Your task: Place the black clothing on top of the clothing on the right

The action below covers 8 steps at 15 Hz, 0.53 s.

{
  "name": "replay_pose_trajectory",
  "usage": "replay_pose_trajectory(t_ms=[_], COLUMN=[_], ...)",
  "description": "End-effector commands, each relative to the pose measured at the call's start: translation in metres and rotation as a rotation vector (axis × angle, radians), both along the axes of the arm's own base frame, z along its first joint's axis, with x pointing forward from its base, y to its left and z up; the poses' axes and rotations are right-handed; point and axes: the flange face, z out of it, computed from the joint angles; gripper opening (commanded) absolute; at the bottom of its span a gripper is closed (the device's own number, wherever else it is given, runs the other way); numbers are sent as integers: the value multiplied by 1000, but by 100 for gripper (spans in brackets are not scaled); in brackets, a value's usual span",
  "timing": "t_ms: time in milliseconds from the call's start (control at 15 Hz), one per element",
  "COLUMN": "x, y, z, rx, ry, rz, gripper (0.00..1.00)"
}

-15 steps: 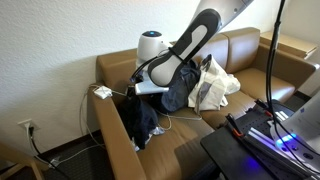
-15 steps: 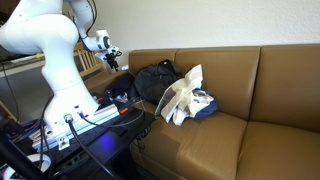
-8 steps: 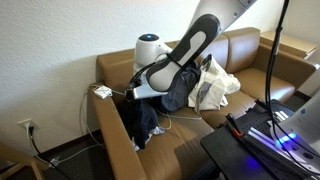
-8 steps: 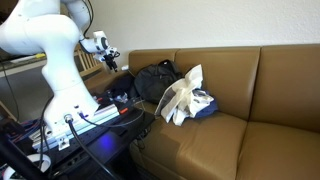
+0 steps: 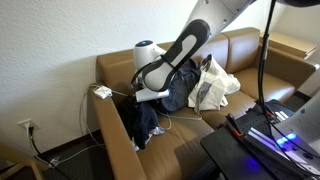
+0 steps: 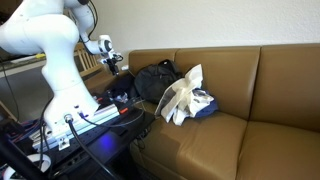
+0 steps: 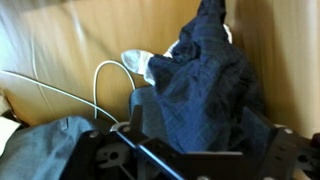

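The black clothing point(image 5: 147, 120) lies crumpled on the brown sofa's seat by the armrest; it also shows in an exterior view point(image 6: 153, 80). In the wrist view it is a dark bluish heap point(image 7: 205, 65) rising between my fingers. My gripper point(image 7: 203, 110) is open, with its fingers wide apart on either side of the cloth. In both exterior views the gripper point(image 5: 140, 88) point(image 6: 112, 63) hovers by the armrest end. A pile of white and blue clothing point(image 5: 214, 84) point(image 6: 185, 97) lies to the right on the seat.
A white cable point(image 7: 100, 85) loops over the sofa near the cloth, and a white adapter point(image 5: 102, 92) sits on the armrest. Grey fabric point(image 7: 45, 150) lies at the lower left of the wrist view. A black stand with blue lights point(image 5: 262, 135) is in front of the sofa.
The arm has shifted slightly towards the armrest side. The clothing has not moved.
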Motion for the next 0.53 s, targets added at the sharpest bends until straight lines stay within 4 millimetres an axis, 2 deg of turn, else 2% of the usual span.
replay_pose_trajectory(t_ms=[0,133,467], x=[12,20,15], y=[-3,1,23], z=[-68,-62,2], rx=[-104,-95,85], ry=[174,122,-152], rz=[-33,-19,10], gripper=[100,100,100])
